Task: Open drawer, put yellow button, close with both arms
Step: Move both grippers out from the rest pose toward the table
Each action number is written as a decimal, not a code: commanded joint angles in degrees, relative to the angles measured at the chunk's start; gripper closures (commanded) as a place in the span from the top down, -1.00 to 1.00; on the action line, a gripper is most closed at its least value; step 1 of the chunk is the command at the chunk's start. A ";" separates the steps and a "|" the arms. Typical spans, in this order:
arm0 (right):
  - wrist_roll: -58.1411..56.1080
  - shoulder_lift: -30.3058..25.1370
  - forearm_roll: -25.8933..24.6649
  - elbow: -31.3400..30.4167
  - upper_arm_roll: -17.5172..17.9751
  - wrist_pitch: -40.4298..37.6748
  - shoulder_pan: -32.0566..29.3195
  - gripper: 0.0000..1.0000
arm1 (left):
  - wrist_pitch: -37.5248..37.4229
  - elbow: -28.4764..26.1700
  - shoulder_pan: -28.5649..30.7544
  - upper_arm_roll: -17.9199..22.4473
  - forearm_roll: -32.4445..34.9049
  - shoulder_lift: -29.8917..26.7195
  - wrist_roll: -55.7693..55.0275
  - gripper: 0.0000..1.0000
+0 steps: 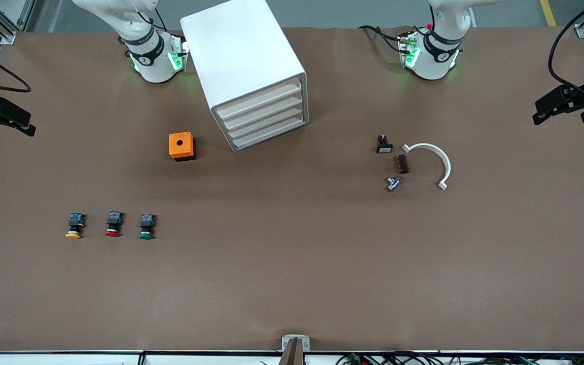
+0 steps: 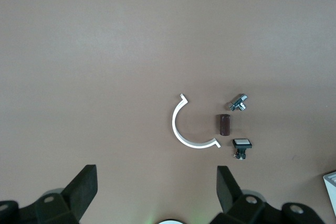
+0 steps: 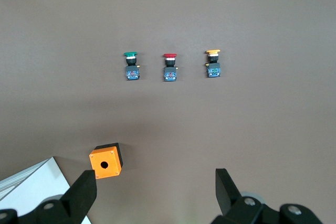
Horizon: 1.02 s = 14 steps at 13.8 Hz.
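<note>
Yellow button (image 1: pixel 73 226) lies on the surface (image 1: pixel 292 263) at the right arm's end, beside the red button (image 1: pixel 113 224), well apart from both grippers. Cabinet (image 1: pixel 246 71) drawers appear shut. Right gripper (image 3: pixel 155 190) and left gripper (image 2: pixel 156 190) hover high at the table's ends, fingers (image 3: pixel 84 192) spread, holding nothing.

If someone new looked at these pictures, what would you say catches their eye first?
Probably the big white cabinet with its four shut drawers, standing between the two arm bases. Next comes the small orange box beside it, and nearer the front camera a neat row of three buttons toward the right arm's end: the yellow button, the red button and the green button.
</note>
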 commanded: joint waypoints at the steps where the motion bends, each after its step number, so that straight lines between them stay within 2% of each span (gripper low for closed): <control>1: -0.27 -0.31 -1.09 -0.07 0.04 -0.28 0.36 1.00 | -0.29 1.74 0.60 -0.25 1.17 0.88 0.48 1.00; 6: -0.44 0.03 -1.18 -0.07 -0.05 -0.20 -0.34 1.00 | -0.29 1.83 1.30 -0.25 1.00 0.88 1.01 1.00; 9: -3.50 2.05 -1.44 0.02 -0.49 0.33 -2.00 1.00 | -0.29 1.74 1.83 -0.25 1.09 1.05 1.01 1.00; 11: -5.97 4.07 -1.53 0.02 -0.49 0.85 -3.93 1.00 | -0.73 1.65 1.92 -0.17 1.78 2.45 0.66 1.00; 14: -6.59 7.76 -2.14 0.02 -0.49 3.13 -6.57 1.00 | -0.64 1.83 2.01 -0.25 3.11 7.46 0.05 1.00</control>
